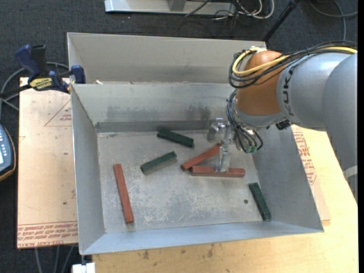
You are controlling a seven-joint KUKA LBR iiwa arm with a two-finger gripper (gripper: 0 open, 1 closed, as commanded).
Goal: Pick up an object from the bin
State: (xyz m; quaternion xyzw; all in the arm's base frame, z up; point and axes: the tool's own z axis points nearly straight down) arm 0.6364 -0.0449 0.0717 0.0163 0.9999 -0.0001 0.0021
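Six little bars loose in the grey metal bin. Big silver arm reaching in from the right, orange cover at the wrist, dark lettering on its side, readable bit looks like "UK". Long red bar near the left wall. Back green bar, middle green bar, right green bar well apart. Hand low over mid-bin, right at the flat red bar, slanted red bar touching that one. Released or clenched? Can't tell.

Dark grey carpet floor; black cables tangle at the top beside a silver metal base
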